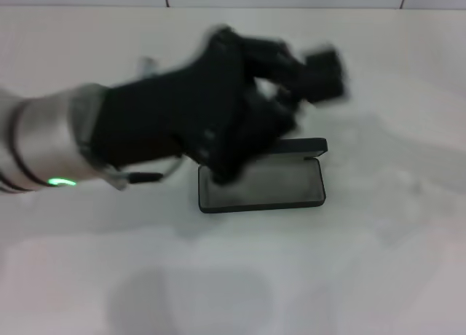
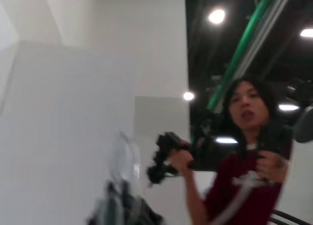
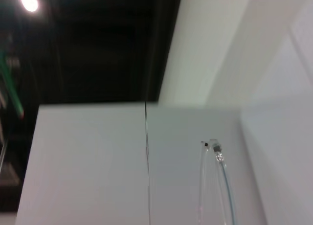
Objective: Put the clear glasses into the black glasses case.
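The black glasses case (image 1: 262, 183) lies open on the white table at the centre of the head view, its grey lining facing up and its lid standing along the far side. My left arm reaches in from the left. Its blurred black left gripper (image 1: 306, 76) hangs high above the table and tilts upward. In the left wrist view the clear glasses (image 2: 122, 159) rise lens-up from dark fingers (image 2: 128, 211), so that gripper is shut on them. Two thin clear arms of the glasses (image 3: 217, 181) show in the right wrist view. My right gripper is out of view.
The white table (image 1: 378, 262) stretches around the case to a tiled wall at the back. A person (image 2: 247, 156) holding black hand controllers stands beyond the table in the left wrist view.
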Motion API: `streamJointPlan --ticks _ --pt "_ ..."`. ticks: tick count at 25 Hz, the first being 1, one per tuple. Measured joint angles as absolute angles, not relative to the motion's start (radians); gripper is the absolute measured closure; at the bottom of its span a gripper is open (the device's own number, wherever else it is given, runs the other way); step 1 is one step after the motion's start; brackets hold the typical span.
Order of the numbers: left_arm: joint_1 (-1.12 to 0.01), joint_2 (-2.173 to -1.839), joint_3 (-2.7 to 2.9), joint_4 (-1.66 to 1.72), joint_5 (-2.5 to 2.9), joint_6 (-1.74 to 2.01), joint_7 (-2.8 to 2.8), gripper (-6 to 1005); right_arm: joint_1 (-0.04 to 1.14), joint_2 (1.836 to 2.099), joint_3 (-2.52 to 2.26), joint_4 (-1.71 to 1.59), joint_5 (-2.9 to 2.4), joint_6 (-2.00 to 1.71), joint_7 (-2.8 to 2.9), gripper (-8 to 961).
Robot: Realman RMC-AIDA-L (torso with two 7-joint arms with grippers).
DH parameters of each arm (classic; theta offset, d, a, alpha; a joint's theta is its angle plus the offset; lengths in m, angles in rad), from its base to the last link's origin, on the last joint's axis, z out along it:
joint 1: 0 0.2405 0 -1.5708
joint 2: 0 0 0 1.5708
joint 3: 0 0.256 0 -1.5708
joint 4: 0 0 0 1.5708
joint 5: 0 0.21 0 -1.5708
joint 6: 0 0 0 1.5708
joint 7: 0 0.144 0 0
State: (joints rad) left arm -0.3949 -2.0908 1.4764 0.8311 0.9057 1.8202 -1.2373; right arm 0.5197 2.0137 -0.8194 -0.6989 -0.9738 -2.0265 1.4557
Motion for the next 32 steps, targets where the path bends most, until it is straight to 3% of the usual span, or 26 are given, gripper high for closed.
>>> streamJointPlan --ticks 10,32 --pt "-0.488 -2.095 1.732 0.812 0.789 1.832 -1.177 928 0.615 2.022 -0.928 -0.448 -0.924 -1.980 1.198 849" --pt "-0.499 -2.096 1.722 0.671 0.588 1.818 -1.111 927 0.661 2.028 -1.249 -0.445 -0.923 -1.786 1.084 848"
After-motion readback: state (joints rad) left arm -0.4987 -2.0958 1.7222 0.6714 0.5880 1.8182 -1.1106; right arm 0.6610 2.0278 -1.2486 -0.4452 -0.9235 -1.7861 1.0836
